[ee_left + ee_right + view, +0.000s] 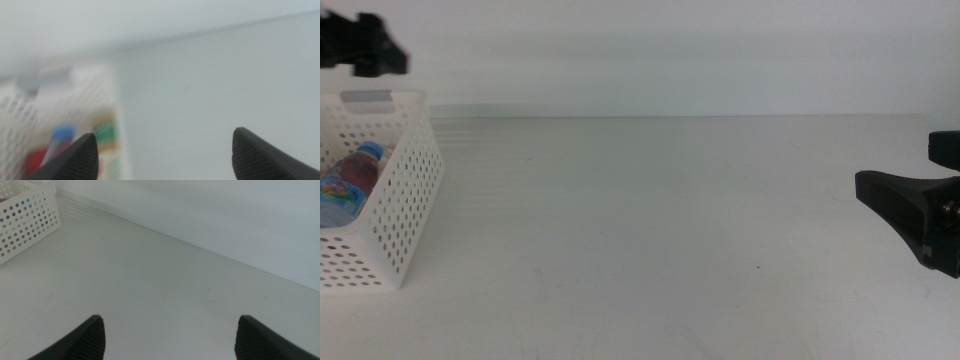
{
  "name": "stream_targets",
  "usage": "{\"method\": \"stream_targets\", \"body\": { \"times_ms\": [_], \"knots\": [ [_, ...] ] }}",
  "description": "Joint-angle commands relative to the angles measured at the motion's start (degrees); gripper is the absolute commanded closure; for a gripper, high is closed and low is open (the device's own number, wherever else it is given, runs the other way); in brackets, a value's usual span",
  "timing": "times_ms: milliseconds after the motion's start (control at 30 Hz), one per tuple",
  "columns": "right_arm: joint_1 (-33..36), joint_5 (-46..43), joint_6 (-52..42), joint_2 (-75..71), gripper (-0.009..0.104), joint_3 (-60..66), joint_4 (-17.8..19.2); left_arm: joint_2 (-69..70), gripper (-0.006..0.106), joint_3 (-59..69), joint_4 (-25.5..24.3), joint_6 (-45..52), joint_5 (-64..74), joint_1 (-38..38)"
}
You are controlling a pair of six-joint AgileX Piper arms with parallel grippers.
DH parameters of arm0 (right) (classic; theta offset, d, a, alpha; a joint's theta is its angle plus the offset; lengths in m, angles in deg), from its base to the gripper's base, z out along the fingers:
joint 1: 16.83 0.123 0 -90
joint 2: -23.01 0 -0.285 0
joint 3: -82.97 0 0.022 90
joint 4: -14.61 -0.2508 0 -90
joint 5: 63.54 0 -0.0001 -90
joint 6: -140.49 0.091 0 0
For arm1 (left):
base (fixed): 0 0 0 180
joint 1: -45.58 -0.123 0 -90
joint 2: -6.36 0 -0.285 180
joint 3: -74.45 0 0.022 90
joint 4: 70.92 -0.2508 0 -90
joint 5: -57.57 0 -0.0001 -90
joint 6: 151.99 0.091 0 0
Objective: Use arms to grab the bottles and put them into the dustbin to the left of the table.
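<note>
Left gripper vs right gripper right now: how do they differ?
Left gripper is high at the far left, above the dustbin, which holds a blue-capped bottle. Right gripper sits at the right edge, just as high over bare table. Both have their jaws open and hold nothing.

Matt plastics on a smooth white worktop

The worktop (650, 220) looks smooth and matt; the dustbin (415, 190) is white perforated plastic with a grey tab; the water bottle (350, 185) inside is clear, glossy plastic; both pincers, left (360, 45) and right (910, 215), look matt black.
</note>
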Motion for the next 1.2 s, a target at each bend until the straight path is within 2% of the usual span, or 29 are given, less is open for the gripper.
{"method": "stream_targets", "body": {
  "times_ms": [0,100,267,400,567,933,967,1067,1167],
  "knots": [
    [0.2,-3.8,-0.7,-0.2,0.027,-1.5,0.4,6.3,0.016,3.0,2.3,0.6,-10.4,4.4],
    [0.2,-3.8,-0.7,-0.2,0.027,-1.5,0.4,11.7,0.016,10.0,2.1,0.6,-19.2,9.9],
    [0.2,-3.8,-0.7,-0.2,0.027,-1.5,0.4,18.1,0.018,20.0,2.9,0.2,-30.2,14.5],
    [0.2,-3.8,-0.7,-0.2,0.027,-1.5,0.4,22.0,0.020,26.8,5.2,0.2,-38.9,15.4],
    [0.2,-3.8,-0.7,-0.2,0.027,-1.5,0.4,24.2,0.021,31.7,5.4,0.2,-47.9,15.4],
    [0.2,-3.6,-0.7,-0.2,0.027,-1.2,0.4,24.3,0.021,32.5,5.2,0.2,-49.0,15.4],
    [0.2,-3.6,-0.7,-0.4,0.027,-1.1,2.3,24.4,0.021,33.0,5.3,0.2,-49.1,15.4],
    [-0.6,-3.9,-0.7,-1.7,0.027,0.1,3.3,26.9,0.021,35.2,5.3,0.3,-49.1,15.2],
    [-3.5,-4.2,-0.7,-4.6,0.027,3.5,2.8,32.7,0.021,39.8,5.1,0.3,-49.1,15.2]
  ]
}}
